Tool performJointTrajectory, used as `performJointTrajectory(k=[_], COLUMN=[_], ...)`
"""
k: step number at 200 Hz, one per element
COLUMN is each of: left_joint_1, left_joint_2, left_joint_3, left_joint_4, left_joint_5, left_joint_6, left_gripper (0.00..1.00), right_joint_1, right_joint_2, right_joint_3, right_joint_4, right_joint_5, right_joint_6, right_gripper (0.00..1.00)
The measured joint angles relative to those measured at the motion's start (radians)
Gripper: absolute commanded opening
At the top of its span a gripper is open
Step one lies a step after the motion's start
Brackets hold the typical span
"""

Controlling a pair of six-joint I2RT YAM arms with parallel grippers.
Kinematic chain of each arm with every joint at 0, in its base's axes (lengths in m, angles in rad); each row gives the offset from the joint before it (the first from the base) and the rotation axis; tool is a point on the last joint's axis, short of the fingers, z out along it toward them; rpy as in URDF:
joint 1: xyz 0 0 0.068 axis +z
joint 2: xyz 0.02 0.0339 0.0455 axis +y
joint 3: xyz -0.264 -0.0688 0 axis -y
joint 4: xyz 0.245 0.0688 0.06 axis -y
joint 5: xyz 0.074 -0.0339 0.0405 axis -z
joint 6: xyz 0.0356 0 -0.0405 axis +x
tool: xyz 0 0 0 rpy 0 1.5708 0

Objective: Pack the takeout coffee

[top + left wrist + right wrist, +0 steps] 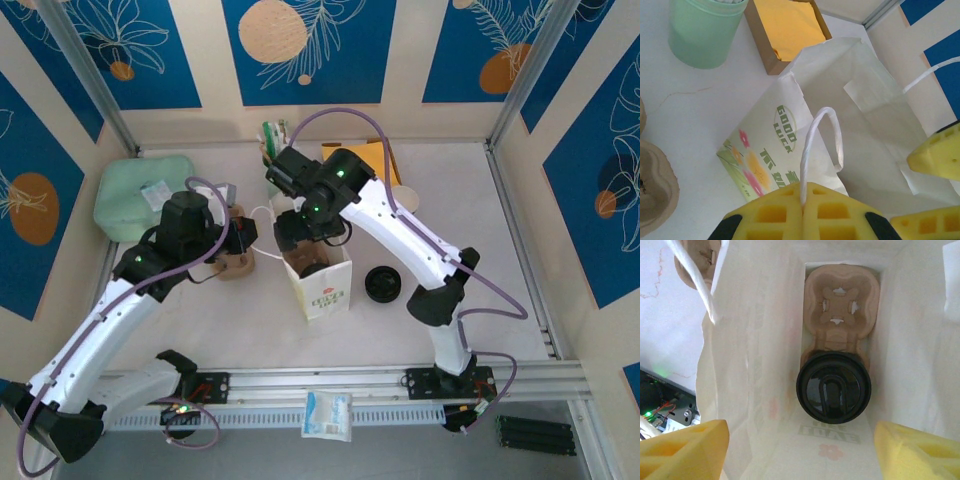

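On the white table (470, 200) a white paper bag (325, 290) stands upright with its mouth open, directly under the right gripper (305, 240). This gripper hangs over the mouth of the bag and is released: its 2 yellow fingers (685, 450) stand far apart, 1 at each side of the opening, and they hold nothing. Straight below it, on the bottom of the bag, lies a brown pulp carrier (842, 310) with 2 pockets. The takeout coffee (834, 390) sits in the pocket nearer to the gripper's fingers, and from above I see only its black lid; the farther pocket is empty. The left gripper (802, 192) is beside the bag and is clenched on the thin white handle (825, 130), which rises as a loop just in front of its fingertips. Beyond this gripper stand a green tub (702, 35) and a box (787, 27) with yellow paper.
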Motion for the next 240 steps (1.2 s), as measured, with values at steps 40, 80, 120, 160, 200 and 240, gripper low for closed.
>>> performJointTrajectory(k=[40,80,120,160,200,240], left_joint_1=[0.000,0.000,0.000,0.000,0.000,0.000], left_joint_2=[0.003,0.003,0.004,0.004,0.003,0.002], left_joint_3=[0.000,0.003,0.014,0.024,0.046,0.072], left_joint_4=[0.001,0.001,0.001,0.000,-0.005,-0.034], left_joint_5=[0.000,0.000,0.000,0.000,-0.008,-0.023], left_joint_6=[0.000,0.000,0.004,0.008,0.009,0.026], left_gripper=[0.03,0.04,0.09,0.14,0.22,0.31], right_joint_1=[0.006,0.008,0.019,0.025,0.026,0.030], right_joint_2=[-0.010,-0.017,-0.031,-0.045,-0.066,-0.089], right_joint_3=[-0.009,-0.020,-0.031,-0.032,-0.032,-0.021], right_joint_4=[0.000,0.000,0.000,0.000,0.000,0.000], right_joint_5=[0.003,0.005,0.019,0.023,0.026,0.026], right_joint_6=[0.006,0.013,0.021,0.029,0.032,0.032], right_gripper=[0.76,0.76,0.76,0.76,0.76,0.76])
